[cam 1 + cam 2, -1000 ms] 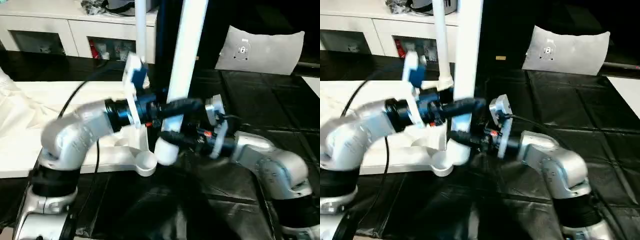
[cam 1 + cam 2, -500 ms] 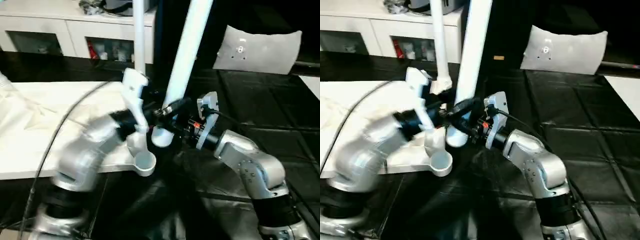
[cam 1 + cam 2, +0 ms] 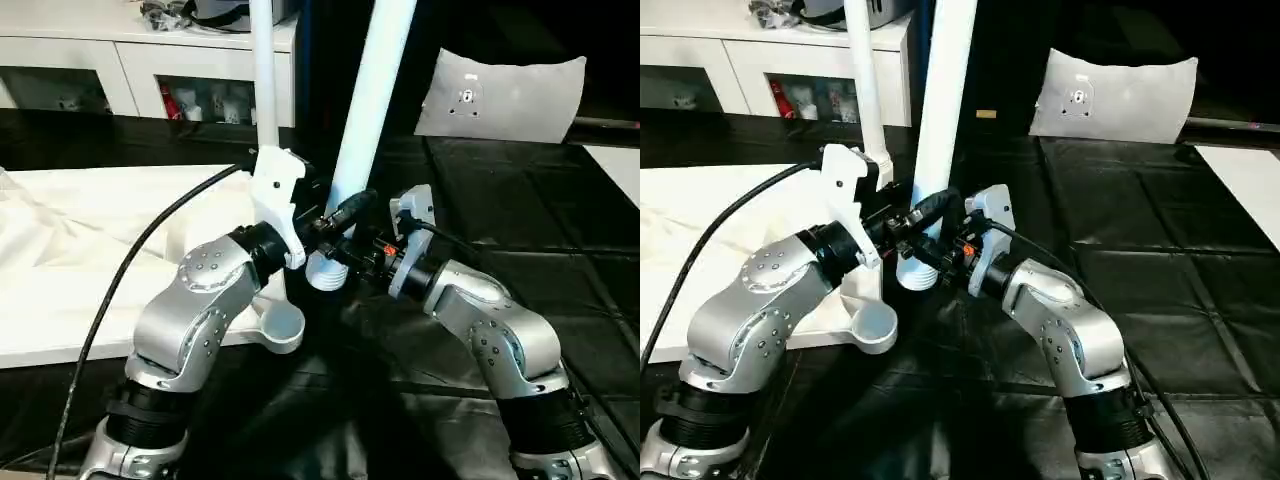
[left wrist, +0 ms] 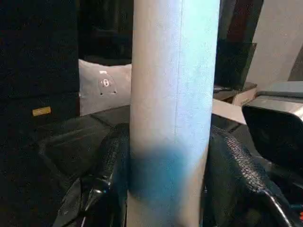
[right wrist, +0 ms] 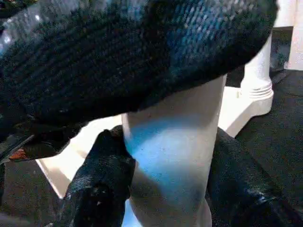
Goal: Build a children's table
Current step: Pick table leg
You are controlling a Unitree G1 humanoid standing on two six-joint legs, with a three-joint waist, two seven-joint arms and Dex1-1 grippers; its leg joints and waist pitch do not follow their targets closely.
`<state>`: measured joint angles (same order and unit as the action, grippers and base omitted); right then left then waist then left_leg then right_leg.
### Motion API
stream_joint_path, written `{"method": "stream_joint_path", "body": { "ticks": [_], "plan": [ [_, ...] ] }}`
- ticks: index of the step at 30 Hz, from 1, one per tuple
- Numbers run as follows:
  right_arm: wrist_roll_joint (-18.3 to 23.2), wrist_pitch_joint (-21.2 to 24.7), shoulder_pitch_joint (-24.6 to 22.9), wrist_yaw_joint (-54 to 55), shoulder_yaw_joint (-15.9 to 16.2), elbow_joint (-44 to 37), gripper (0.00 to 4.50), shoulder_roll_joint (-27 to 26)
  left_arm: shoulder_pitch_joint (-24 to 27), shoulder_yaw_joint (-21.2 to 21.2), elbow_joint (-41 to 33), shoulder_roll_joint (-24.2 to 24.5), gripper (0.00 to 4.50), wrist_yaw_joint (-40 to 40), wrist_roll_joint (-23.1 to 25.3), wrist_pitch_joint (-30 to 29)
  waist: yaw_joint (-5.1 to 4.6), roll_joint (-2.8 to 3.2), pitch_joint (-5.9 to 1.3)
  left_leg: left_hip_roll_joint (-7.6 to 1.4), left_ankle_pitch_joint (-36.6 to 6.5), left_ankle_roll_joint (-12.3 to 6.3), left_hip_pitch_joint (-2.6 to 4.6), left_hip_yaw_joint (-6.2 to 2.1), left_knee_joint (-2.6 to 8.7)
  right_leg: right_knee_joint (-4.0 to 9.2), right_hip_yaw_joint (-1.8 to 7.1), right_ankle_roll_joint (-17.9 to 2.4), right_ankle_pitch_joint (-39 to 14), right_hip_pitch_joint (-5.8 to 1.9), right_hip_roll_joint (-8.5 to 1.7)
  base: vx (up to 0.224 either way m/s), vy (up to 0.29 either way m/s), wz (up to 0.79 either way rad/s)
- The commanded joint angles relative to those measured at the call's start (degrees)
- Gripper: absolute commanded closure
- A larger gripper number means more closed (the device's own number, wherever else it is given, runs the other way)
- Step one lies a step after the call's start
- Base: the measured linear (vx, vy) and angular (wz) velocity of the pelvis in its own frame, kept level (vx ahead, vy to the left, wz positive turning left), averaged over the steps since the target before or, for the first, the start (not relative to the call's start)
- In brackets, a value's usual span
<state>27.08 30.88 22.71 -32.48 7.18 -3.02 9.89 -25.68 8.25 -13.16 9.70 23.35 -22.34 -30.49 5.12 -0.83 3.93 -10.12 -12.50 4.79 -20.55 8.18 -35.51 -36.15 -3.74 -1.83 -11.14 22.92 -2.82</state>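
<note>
The children's table lies in parts. Its white top [image 3: 60, 330] rests upside down on the left, with an open round corner socket [image 3: 285, 327] at its near corner. One white leg [image 3: 263, 90] stands upright in the far corner socket. A second white leg [image 3: 372, 110] leans up and to the right, its thick lower end [image 3: 325, 275] hanging just beside the top's edge. My left gripper [image 3: 343, 208] is shut on this leg, its fingers [image 4: 106, 175] pressed to both sides. Just below it, my right gripper [image 3: 345, 258] is shut on the same leg near its end [image 5: 175, 156].
A white cabinet [image 3: 150, 60] with shelves runs along the back. A grey cushion [image 3: 500, 95] leans at the back right. Black padded mats [image 3: 560, 230] cover the floor on the right. A black cable [image 3: 150, 260] loops over my left arm, and white cloth [image 3: 40, 220] lies on the tabletop.
Both arms have moved with the leg: its lower end has shifted a little farther back. My left elbow has dropped, and the left fingers have drawn in on the leg.
</note>
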Motion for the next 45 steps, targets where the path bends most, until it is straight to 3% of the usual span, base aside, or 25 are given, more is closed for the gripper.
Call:
{"method": "stream_joint_path", "body": {
  "ticks": [1, 3, 5, 8, 13, 14, 16, 17, 18, 19, 22, 23, 24, 25, 27, 29, 33, 37, 39, 41, 45],
  "plan": [
    [-1.03, -0.7, 1.26, 2.17, -1.02, 0.75, 2.59, 0.02, -0.74, -0.8, 0.41, -0.93, 2.59, -1.04, -1.04, -1.6, 0.0, 0.16, -4.14, -2.3, -3.09, 0.1, -0.4, -0.15, 4.14, 4.55, 3.29, -7.18, -10.82, -3.55, -4.84, 0.0, 0.0, 0.0],
    [-0.87, -0.83, 1.49, 2.07, -1.34, 0.94, 2.59, -0.03, -1.16, -1.88, 0.64, -1.52, 2.59, -1.76, -1.76, -2.52, 0.01, 0.11, -4.13, -2.29, -3.19, 0.03, -0.43, -0.17, 4.17, 4.61, 3.26, -7.29, -10.86, -3.58, -4.81, 0.0, 0.0, 0.0],
    [-1.18, -1.71, 1.64, 1.86, -1.39, 1.01, 1.89, 0.01, -1.52, -2.87, 0.88, -2.0, 2.59, -2.33, -2.43, -3.08, 0.01, 0.12, -4.12, -2.26, -3.43, 0.1, -0.38, -0.14, 4.14, 4.67, 3.24, -7.36, -11.17, -3.54, -4.8, 0.0, 0.0, 0.0],
    [0.91, -0.48, 1.6, 0.1, -2.69, -0.19, 1.79, 0.27, -2.87, -5.9, 1.72, -2.82, 2.59, -3.54, -4.88, -5.19, -0.03, 0.09, -4.13, -2.26, -3.43, 0.06, -0.39, -0.16, 4.13, 4.61, 3.22, -7.49, -10.84, -3.61, -4.76, 0.0, 0.0, 0.0],
    [9.38, 3.28, 1.15, -4.17, -8.22, -2.67, 1.32, 1.9, -5.34, -10.82, 3.7, -3.08, 2.6, -2.06, -10.81, -8.04, 0.26, 0.13, -4.25, -2.26, -2.75, -1.07, -0.4, -0.25, 4.04, 4.45, 3.16, -7.76, -9.23, -3.8, -4.82, 0.0, 0.0, 0.0],
    [9.38, 3.28, 1.15, -4.17, -8.22, -2.67, 1.23, 1.9, -5.34, -10.82, 3.7, -3.08, 2.6, -2.06, -10.81, -8.04, 0.26, 0.13, -4.25, -2.26, -2.75, -1.07, -0.4, -0.25, 4.04, 4.45, 3.16, -7.76, -9.23, -3.8, -4.82, 0.0, 0.0, 0.0],
    [15.33, 6.21, 1.75, -4.48, -12.93, -2.98, 1.13, 2.74, -6.53, -14.04, 4.27, -3.17, 2.6, -0.36, -17.44, -12.4, 0.32, 0.07, -4.31, -1.98, -1.94, -1.36, -0.33, -0.04, 3.88, 4.45, 3.13, -8.47, -9.28, -3.72, -4.73, 0.0, 0.0, 0.0],
    [15.7, 6.37, 1.81, -4.47, -13.24, -2.98, 1.13, 2.78, -6.61, -14.26, 4.32, -3.18, 2.6, -0.25, -17.92, -12.7, 0.34, 0.04, -4.28, -1.89, -2.0, -1.35, -0.35, 0.0, 3.85, 4.47, 3.11, -8.57, -9.64, -3.74, -4.72, 0.0, 0.0, 0.0],
    [19.41, 8.04, 2.56, -3.21, -16.75, -2.45, 1.0, 2.73, -7.5, -16.29, 4.71, -2.94, 2.6, 1.27, -22.25, -15.65, 0.44, 0.05, -4.29, -1.88, -2.2, -1.28, -0.25, 0.03, 3.84, 4.55, 3.07, -8.62, -10.47, -3.63, -4.7, 0.0, 0.0, 0.0],
    [21.0, 8.99, 2.88, -2.7, -18.17, -2.14, 0.87, 2.78, -7.88, -16.96, 4.91, -2.68, 2.6, 1.96, -23.87, -16.82, 0.54, 0.06, -4.32, -1.86, -2.13, -1.25, -0.19, 0.01, 3.85, 4.52, 3.01, -8.68, -10.92, -3.6, -4.65, 0.0, 0.0, 0.0],
    [23.85, 10.22, 3.04, -3.57, -20.13, -1.94, 0.68, 3.53, -8.68, -18.01, 5.26, -1.94, 2.6, 3.56, -27.28, -18.93, 0.64, 0.06, -4.31, -1.9, -1.9, -1.28, -0.23, 0.03, 3.89, 4.6, 2.92, -8.44, -11.04, -3.61, -4.59, 0.0, 0.0, 0.0],
    [25.93, 10.64, 3.07, -4.32, -21.58, -1.68, 0.68, 4.06, -9.35, -19.12, 5.33, -1.59, 2.6, 5.22, -30.63, -20.43, 0.66, 0.04, -4.32, -1.89, -1.71, -1.32, -0.3, 0.05, 3.88, 4.62, 2.93, -8.38, -10.95, -3.64, -4.6, 0.0, 0.0, 0.0],
    [26.21, 10.76, 3.08, -4.36, -21.75, -1.65, 0.45, 4.1, -9.42, -19.26, 5.34, -1.58, 2.6, 5.35, -31.0, -20.61, 0.82, 0.01, -4.44, -1.79, -1.2, -1.5, -0.31, 0.11, 3.8, 4.55, 2.94, -8.66, -10.49, -3.75, -4.71, 0.0, 0.0, 0.0],
    [27.73, 11.55, 3.07, -4.98, -22.65, -1.52, 0.41, 4.61, -9.95, -19.91, 5.38, -1.34, 2.6, 6.42, -33.13, -21.66, 0.85, 0.4, -4.37, -1.83, -0.87, -1.46, -0.44, 0.04, 3.81, 4.5, 2.89, -8.76, -10.08, -3.73, -4.62, 0.0, 0.0, 0.0],
    [28.63, 12.54, 2.95, -5.79, -22.97, -1.61, 0.28, 5.31, -10.38, -20.06, 5.38, -0.84, 2.6, 7.48, -34.35, -22.58, 0.78, 0.13, -4.34, -1.82, -1.12, -1.6, -0.45, 0.11, 3.83, 4.67, 2.89, -8.65, -10.38, -3.8, -4.58, 0.0, 0.0, 0.0],
    [30.28, 14.94, 2.55, -6.99, -23.04, -2.44, 0.06, 6.56, -11.14, -20.34, 5.26, 0.3, 2.6, 9.28, -36.65, -24.67, 0.85, 0.17, -4.33, -1.85, -1.3, -1.52, -0.3, 0.09, 3.87, 4.7, 2.85, -8.38, -11.26, -3.74, -4.52, 0.0, 0.0, 0.0],
    [28.78, 16.39, 0.8, -12.46, -18.9, -5.55, 0.0, 10.53, -11.78, -18.99, 4.43, 2.43, 2.6, 12.6, -37.79, -26.22, 1.35, 0.1, -4.23, -1.91, -1.67, -1.38, -0.36, 0.11, 3.92, 5.02, 2.88, -7.07, -13.51, -3.76, -4.62, 0.0, 0.0, 0.0],
    [28.2, 17.0, 0.44, -14.85, -16.46, -6.98, 0.0, 12.55, -11.42, -15.63, 3.32, 5.09, 2.6, 15.25, -34.4, -25.13, 1.57, 0.17, -4.23, -2.11, -1.78, -1.16, -0.16, -0.01, 4.05, 5.03, 2.95, -5.78, -14.91, -3.53, -4.58, 0.0, 0.0, 0.0],
    [24.68, 15.19, 0.85, -17.93, -12.92, -7.51, 0.0, 14.72, -10.96, -10.96, 2.25, 7.6, 2.6, 19.65, -28.81, -20.37, 1.63, -0.15, -4.16, -2.24, -2.04, -1.22, -0.13, -0.06, 4.22, 5.28, 2.95, -5.41, -15.81, -3.49, -4.75, 0.0, 0.0, 0.0],
    [21.24, 13.1, 1.23, -21.82, -9.38, -8.05, 0.0, 16.93, -11.24, -9.43, 2.32, 8.38, 2.6, 21.32, -27.92, -19.45, 1.61, -0.09, -4.12, -2.29, -2.48, -0.67, -0.19, -0.02, 4.19, 5.14, 3.0, -5.32, -16.24, -3.55, -4.84, 0.0, 0.0, 0.0],
    [19.32, 12.35, 1.49, -25.07, -6.32, -8.23, 0.0, 19.01, -11.25, -7.76, 1.87, 8.95, 2.6, 23.28, -27.53, -19.45, 1.65, -0.24, -4.13, -2.28, -2.08, -0.85, -0.29, 0.02, 4.11, 4.91, 3.06, -6.05, -15.13, -3.6, -4.86, 0.0, 0.0, 0.0]
  ]
}}
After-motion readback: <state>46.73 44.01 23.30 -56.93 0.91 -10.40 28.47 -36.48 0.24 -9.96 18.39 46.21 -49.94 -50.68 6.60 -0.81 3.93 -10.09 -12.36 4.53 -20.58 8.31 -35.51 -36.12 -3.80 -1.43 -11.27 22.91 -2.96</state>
